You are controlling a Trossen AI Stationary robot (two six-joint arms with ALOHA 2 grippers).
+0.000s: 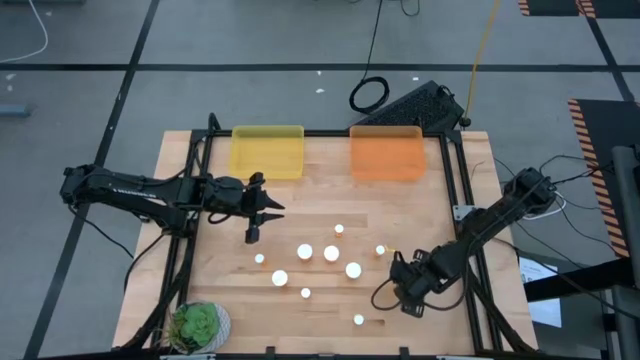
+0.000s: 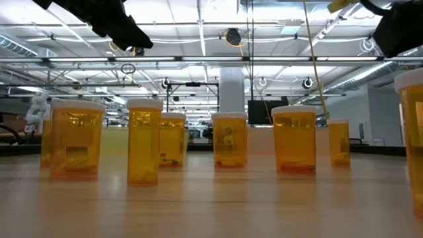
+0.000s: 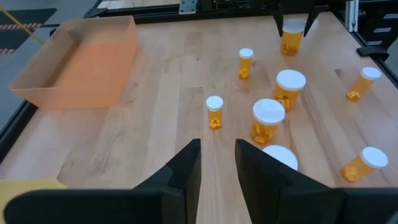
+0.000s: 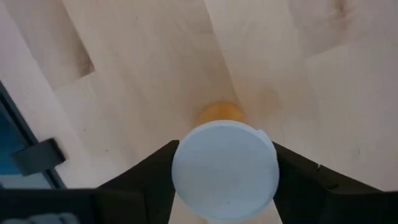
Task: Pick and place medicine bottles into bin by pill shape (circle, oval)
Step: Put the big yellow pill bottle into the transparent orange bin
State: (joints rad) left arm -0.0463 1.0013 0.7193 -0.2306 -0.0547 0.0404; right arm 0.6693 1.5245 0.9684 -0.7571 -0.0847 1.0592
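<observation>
Nine or so bottles (image 1: 331,253) stand mid-surface (image 1: 300,210), both bins empty. Right gripper (image 4: 224,180) low at the right edge, jaws clamped on a bottle (image 4: 224,169) by its cap: lift straight, stay clear. Left gripper (image 3: 217,163) hovers, jaws apart.

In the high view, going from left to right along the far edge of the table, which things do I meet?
Yellow bin → orange bin. Both lie at the table's far edge, apart from each other, with bare wood between them.
</observation>
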